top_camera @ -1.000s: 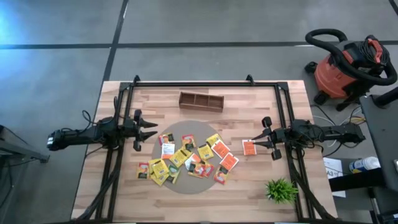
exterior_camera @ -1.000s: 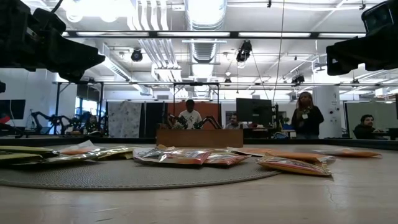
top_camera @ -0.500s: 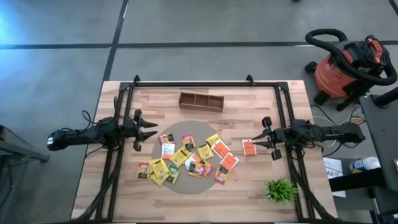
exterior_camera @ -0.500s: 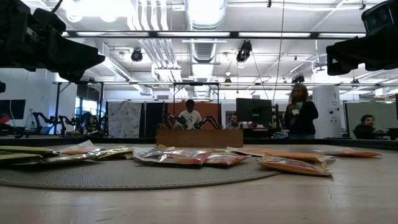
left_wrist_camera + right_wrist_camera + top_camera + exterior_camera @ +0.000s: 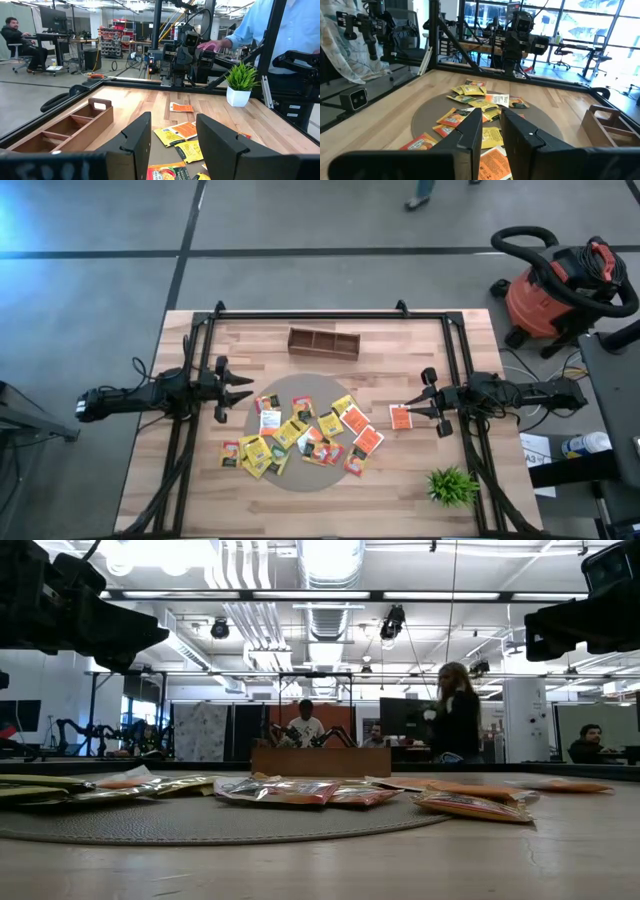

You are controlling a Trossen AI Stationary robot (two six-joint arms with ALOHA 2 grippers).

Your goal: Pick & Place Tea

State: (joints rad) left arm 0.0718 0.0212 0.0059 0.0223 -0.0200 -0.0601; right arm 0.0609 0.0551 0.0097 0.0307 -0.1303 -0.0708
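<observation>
- Two arms face each other in the high view: left gripper (image 5: 243, 390) at centre left, fingers partly open, holding nothing; right gripper (image 5: 408, 409) at centre right, fingers narrow, holding nothing. Tea (image 5: 305, 435) lies scattered over a grey mat (image 5: 300, 477) at lower centre, with one orange packet (image 5: 400, 418) off the mat, just beside the right gripper. The tray (image 5: 323, 342) at upper centre has nothing in its compartments. A plant (image 5: 452, 485) stands at lower right.
- Low view: tea (image 5: 290, 791) lies flat on the mat (image 5: 200, 820) across the middle; the tray (image 5: 320, 761) sits behind it; people stand in the room beyond.
- Left wrist view: the tray (image 5: 65, 127) at lower left shows bare compartments; a person in blue stands at upper right.
- Right wrist view: tea (image 5: 470, 107) fills the centre, tray (image 5: 607, 125) at right edge.
</observation>
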